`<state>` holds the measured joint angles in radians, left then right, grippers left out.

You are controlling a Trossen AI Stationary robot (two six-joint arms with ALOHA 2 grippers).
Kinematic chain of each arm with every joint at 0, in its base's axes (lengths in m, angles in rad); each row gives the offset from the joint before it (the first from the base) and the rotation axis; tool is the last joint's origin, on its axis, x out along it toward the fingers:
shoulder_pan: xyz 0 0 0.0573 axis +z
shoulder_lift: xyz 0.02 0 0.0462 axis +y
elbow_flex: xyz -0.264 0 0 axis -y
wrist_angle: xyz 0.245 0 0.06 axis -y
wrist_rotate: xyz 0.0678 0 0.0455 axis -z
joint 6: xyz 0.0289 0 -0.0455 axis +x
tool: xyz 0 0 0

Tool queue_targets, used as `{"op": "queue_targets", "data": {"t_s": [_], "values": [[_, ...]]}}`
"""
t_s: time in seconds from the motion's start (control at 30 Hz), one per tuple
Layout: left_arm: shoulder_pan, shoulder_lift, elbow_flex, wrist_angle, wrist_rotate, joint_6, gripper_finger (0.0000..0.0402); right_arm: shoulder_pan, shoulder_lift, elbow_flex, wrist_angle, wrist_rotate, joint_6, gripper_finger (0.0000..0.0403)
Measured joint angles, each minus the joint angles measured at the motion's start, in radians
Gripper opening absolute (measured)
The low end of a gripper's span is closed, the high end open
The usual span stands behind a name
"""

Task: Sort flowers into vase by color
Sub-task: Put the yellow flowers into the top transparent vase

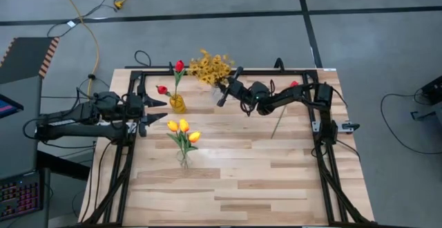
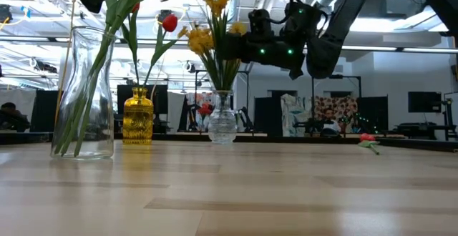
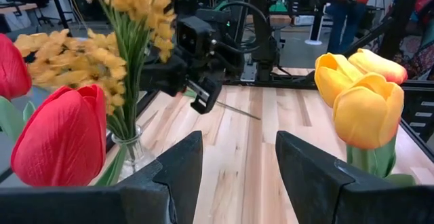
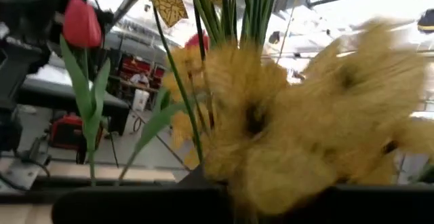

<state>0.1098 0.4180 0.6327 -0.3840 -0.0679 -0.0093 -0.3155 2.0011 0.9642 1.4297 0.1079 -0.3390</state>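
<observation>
Near the tabletop's (image 1: 235, 186) far edge, the right end effector (image 1: 221, 97) hovers clenched beside the mustard sprays (image 1: 210, 68); the left end effector (image 1: 153, 110) waits released at the left edge, the near half open.

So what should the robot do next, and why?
Probably swing the right gripper, now by the mustard bunch, over to the red tulip lying loose on the table. It is the only flower not in a vase.
</observation>
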Motion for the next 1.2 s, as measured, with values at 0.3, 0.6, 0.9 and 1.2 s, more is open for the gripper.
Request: {"op": "queue_targets", "data": {"t_s": [0.3,0.6,0.9,1.2], "values": [[0.000,0.000,0.000,0.000,0.000,0.005,0.0176,0.038,-0.001,0.001,-0.066,0.106,-0.002,0.0052],[0.000,0.000,0.000,0.000,0.000,0.005,0.0176,0.075,-0.001,0.001,-0.092,0.310,-0.006,0.0052],[0.000,0.000,0.000,0.000,0.000,-0.003,0.0176,0.088,-0.001,0.000,-0.190,0.394,-0.006,0.0052],[0.000,0.000,0.000,0.000,0.000,-0.005,0.0176,0.089,-0.001,0.000,-0.290,0.395,0.024,0.0052]]}}
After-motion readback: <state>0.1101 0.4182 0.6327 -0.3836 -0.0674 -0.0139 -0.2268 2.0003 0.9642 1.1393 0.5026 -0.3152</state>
